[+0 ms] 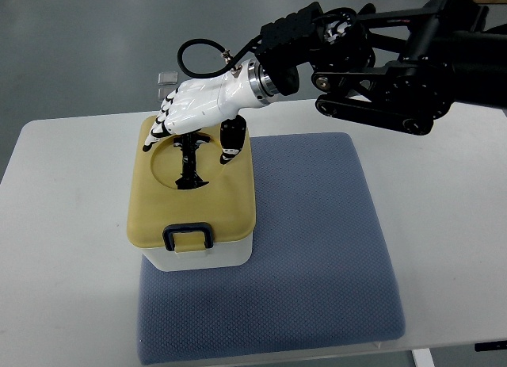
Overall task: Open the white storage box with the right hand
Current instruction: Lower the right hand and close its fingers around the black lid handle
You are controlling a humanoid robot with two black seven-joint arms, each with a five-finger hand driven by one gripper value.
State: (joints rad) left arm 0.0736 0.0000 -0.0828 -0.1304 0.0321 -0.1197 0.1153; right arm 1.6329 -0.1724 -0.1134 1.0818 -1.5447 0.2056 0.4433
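White storage box (pixel 194 252) sits on the blue mat's (pixel 317 248) far-left corner, on the tabletop (pixel 63 248); black front latch (pixel 188 237) faces the camera. Tan lid (pixel 158 204) closed, black handle (pixel 188 162) running near-far in its round recess. Right hand (pixel 202 105) hovers over the lid's far edge, fingers (pixel 162 125) loosely curled, apparently gripping nothing; handle lies directly below and nearer.
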